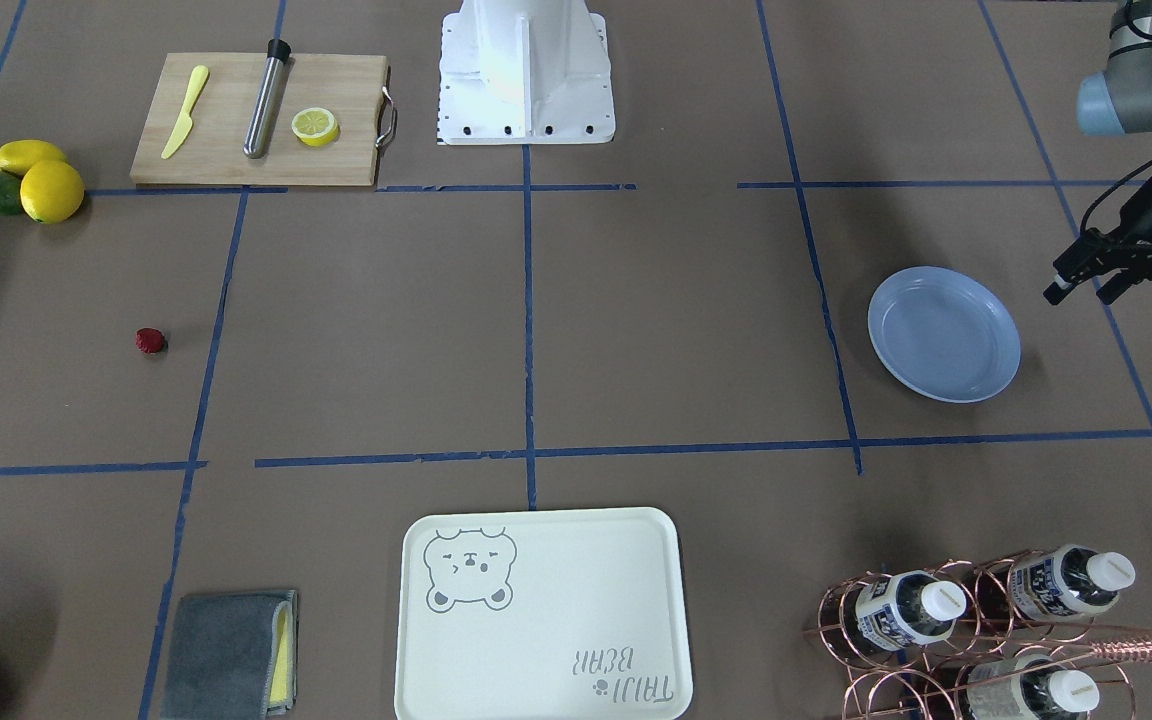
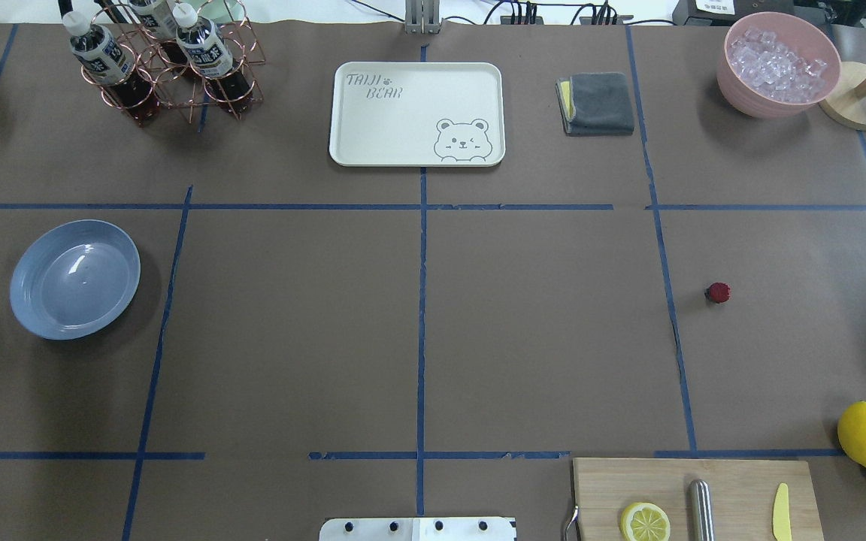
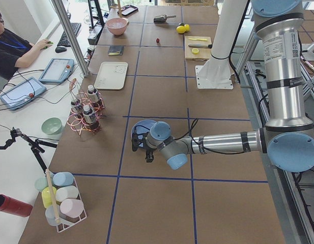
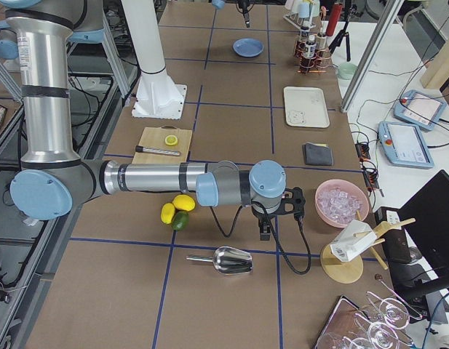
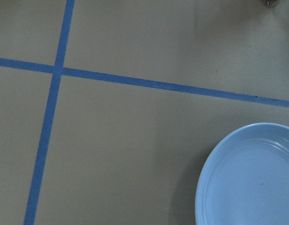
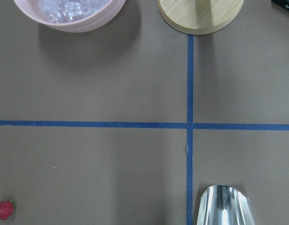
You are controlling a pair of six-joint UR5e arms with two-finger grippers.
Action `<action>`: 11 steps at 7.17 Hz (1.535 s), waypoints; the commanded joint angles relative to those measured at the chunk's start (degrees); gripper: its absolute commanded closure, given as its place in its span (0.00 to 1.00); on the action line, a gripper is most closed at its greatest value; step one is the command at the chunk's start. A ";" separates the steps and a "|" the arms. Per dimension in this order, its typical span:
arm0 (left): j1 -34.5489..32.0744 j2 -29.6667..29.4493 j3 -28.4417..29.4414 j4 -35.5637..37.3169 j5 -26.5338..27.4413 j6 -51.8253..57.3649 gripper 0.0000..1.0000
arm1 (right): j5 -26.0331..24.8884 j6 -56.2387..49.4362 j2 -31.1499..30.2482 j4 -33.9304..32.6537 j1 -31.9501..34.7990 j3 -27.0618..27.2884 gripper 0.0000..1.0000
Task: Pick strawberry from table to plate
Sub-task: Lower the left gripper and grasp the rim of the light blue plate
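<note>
The strawberry (image 1: 150, 341) (image 2: 717, 292) lies alone on the brown table (image 2: 538, 338) on my right side, small and dark red. It also shows at the bottom left corner of the right wrist view (image 6: 3, 210). The light-blue plate (image 1: 944, 333) (image 2: 75, 279) (image 5: 249, 178) sits empty on my left side. My left gripper (image 1: 1081, 292) hovers open just outside the plate, nothing between its fingers. My right gripper (image 4: 279, 222) hangs over the table near the ice bowl. It is wide open.
A cutting board (image 1: 256, 120) carries a yellow knife, a metal rod and a lemon half. Lemons (image 1: 51, 190) lie beside it. Along the far side stand a bear-print tray (image 2: 416, 113), a grey cloth (image 2: 597, 103), a bottle rack (image 2: 166, 64) and an ice bowl (image 2: 777, 64). A metal scoop (image 4: 231, 259) lies near the right arm.
</note>
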 commanded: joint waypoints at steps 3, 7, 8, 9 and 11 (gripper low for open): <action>6.54 -3.66 2.28 -0.66 6.20 -5.12 0.15 | 0.09 4.59 -0.06 3.72 -0.57 0.04 0.00; 6.72 -4.27 3.78 -0.57 6.11 -5.12 0.31 | 0.27 5.03 -0.06 3.72 -0.57 0.57 0.00; 6.89 -4.54 4.04 -0.57 6.20 -5.12 0.35 | 0.97 5.03 -0.06 3.72 -0.57 0.57 0.00; 7.07 -4.63 4.22 -0.57 6.20 -5.12 0.37 | 1.15 5.03 -0.06 3.72 -0.57 0.57 0.00; 7.42 -5.07 4.75 -0.40 6.20 -5.12 0.55 | 1.15 5.03 -0.06 3.72 -0.57 0.57 0.00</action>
